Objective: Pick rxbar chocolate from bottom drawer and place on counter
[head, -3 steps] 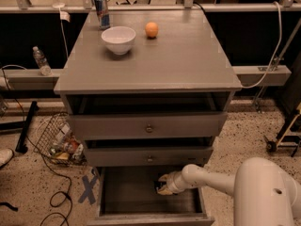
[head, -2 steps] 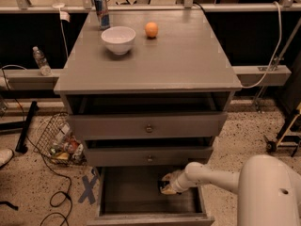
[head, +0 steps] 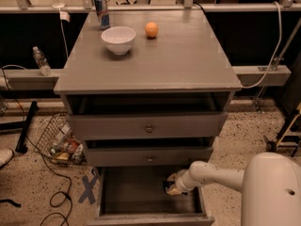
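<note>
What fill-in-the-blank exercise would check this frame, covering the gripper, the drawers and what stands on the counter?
1. The gripper is inside the drawer that is the ____ of the three.
2. Seen from the camera, the white bowl sits to the ____ of the orange.
3. The counter carries ____ objects: the bowl, the orange and a can.
Missing words: bottom; left; three.
</note>
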`<state>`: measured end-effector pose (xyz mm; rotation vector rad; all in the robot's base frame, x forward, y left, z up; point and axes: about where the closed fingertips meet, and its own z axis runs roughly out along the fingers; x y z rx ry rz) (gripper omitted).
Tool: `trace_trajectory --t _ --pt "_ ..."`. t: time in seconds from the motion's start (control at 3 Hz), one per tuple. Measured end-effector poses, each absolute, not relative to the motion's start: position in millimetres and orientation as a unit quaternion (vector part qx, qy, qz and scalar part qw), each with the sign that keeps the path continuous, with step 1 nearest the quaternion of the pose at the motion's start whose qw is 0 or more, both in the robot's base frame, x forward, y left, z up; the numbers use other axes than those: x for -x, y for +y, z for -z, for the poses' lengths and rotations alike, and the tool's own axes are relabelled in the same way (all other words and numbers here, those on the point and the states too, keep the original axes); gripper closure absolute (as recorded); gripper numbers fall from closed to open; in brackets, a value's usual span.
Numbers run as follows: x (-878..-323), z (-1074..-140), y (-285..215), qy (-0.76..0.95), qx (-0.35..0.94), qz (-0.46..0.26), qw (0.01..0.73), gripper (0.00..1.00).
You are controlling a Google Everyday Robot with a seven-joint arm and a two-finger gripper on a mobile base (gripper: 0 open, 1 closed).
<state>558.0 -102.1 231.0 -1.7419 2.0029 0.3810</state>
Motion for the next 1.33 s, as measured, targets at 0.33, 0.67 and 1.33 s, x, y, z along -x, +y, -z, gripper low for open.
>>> trace_trajectory --t 0.33,0.67,1.33 --pt "-546.5 -249.7 -101.7 0.720 0.643 -0.129 0.228 1.00" --pt "-530.5 -306.7 -98.9 0.689 0.671 -0.125 0.245 1.00" --pt "-528.1 -377.1 -95.2 0.636 0.706 -0.151 0.272 1.00"
